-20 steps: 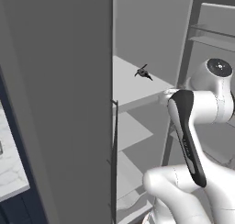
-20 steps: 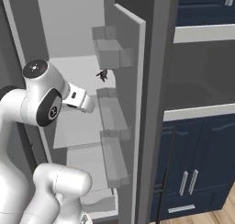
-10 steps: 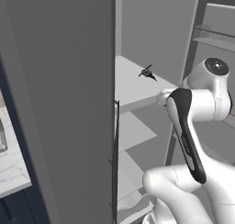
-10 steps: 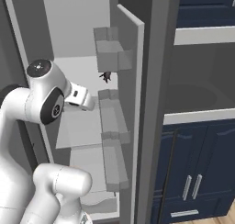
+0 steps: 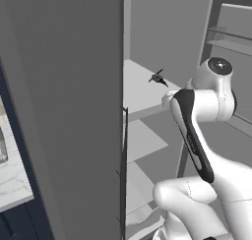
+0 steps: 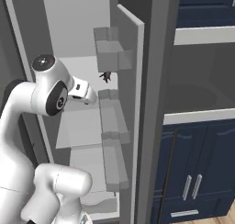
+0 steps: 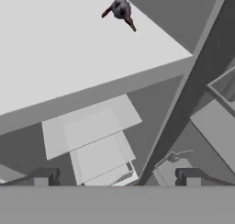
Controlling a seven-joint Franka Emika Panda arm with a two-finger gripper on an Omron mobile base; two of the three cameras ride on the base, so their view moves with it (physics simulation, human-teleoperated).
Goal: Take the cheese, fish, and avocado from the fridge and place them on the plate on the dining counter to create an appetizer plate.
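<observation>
The fish [image 5: 157, 78], a small dark grey object with thin fins or tail projecting from its body, lies on the upper pale grey shelf [image 5: 140, 89] inside the open fridge [image 5: 167, 32]. It sits toward the rear right part of that shelf, apart from the shelf's front edge; in the right base view the fish [image 6: 106, 75] appears just left of the door racks [image 6: 112, 53], between an upper rack and the one beneath it. In the hand view the fish [image 7: 121, 9] lies near the top of the frame on the same pale shelf [image 7: 69, 48], with lower shelves [image 7: 92, 136] stepped below.

The fridge door [image 6: 131, 113] stands open, edge-on to the right base camera, carrying several pale grey racks along its inner face. The white arm [image 5: 206, 106] reaches from the base toward the fridge opening, its wrist [image 6: 82, 91] level with the upper shelf's front edge and well short of the fish.

The pincer [image 7: 117, 177] shows two dark fingertips [image 7: 43, 177] set wide apart at the bottom of the hand view, with nothing between them: it is spread and holds nothing.

Dark navy cupboards [image 6: 202, 163] stand to the right of the fridge, beside a recessed alcove [image 6: 197, 81].
</observation>
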